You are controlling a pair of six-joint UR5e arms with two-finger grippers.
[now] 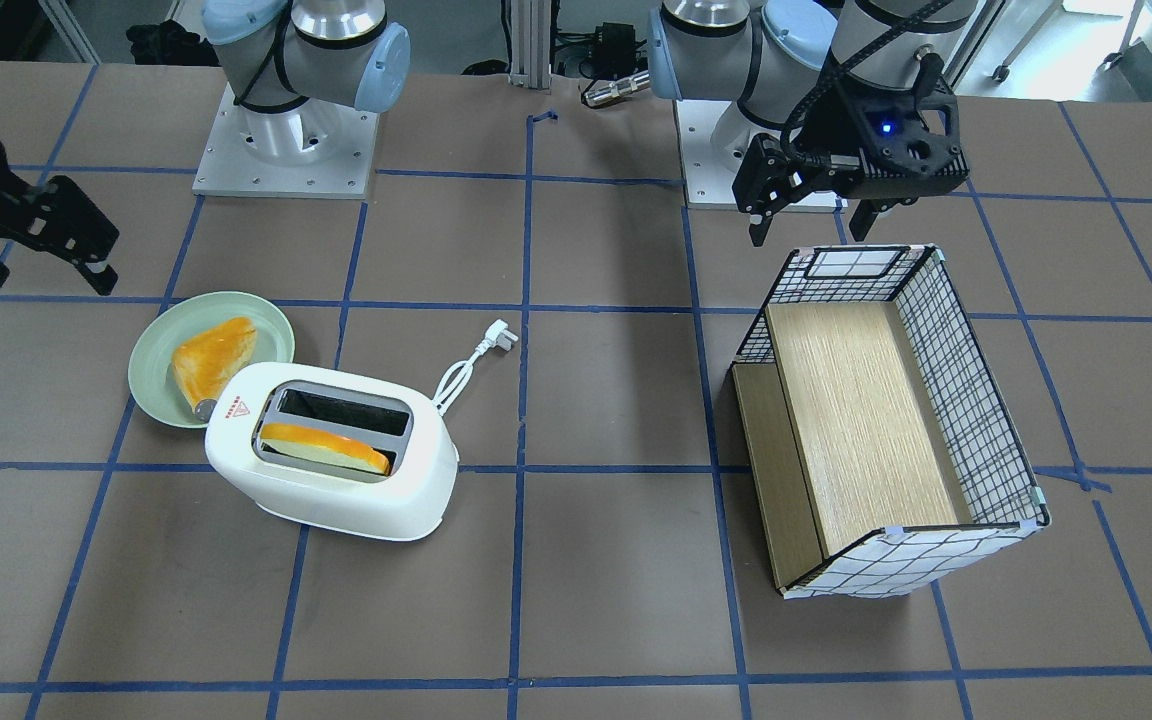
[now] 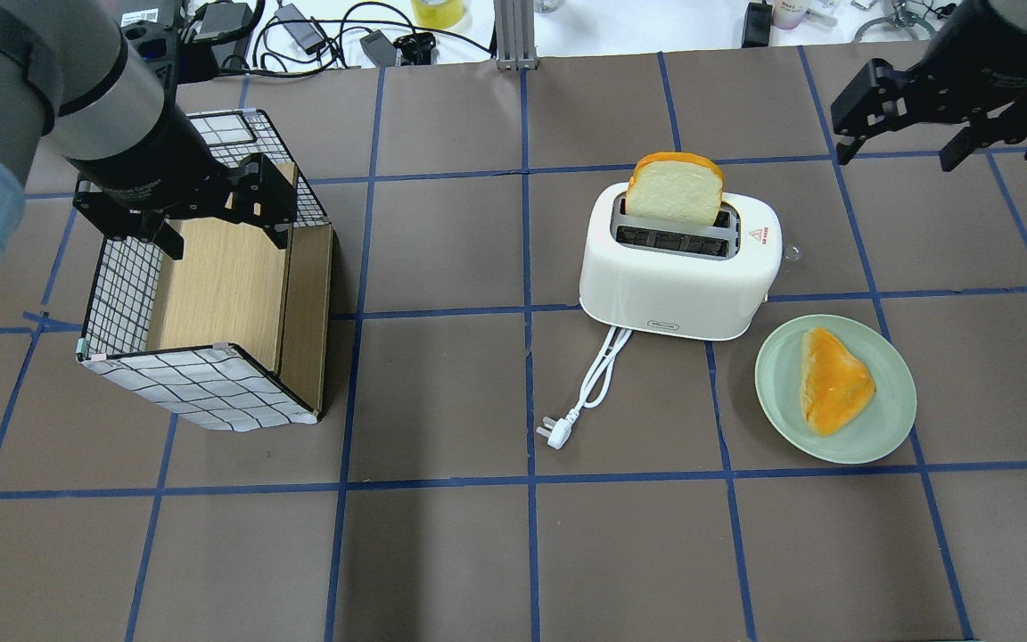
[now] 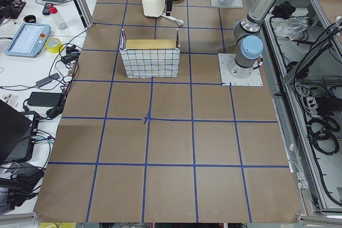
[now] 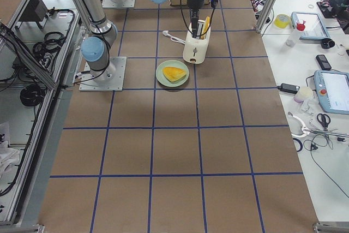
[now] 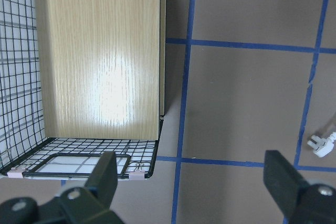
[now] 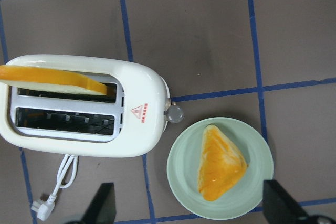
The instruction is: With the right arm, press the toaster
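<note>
Toast [image 2: 674,192] stood in the toaster [image 2: 678,285]; I noted the right gripper [image 2: 895,159] spread wide, empty, well apart from it.

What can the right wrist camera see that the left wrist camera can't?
Only the right wrist view shows the toaster, a bread slice in one slot, and a green plate holding a second bread piece. Only the left wrist view shows the wire basket with its wooden board. Both show the white plug and the brown table.

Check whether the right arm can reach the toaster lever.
Probably yes: the right gripper hovers open, apart from the toaster, and the lever on its end by the plate has nothing above it.
</note>
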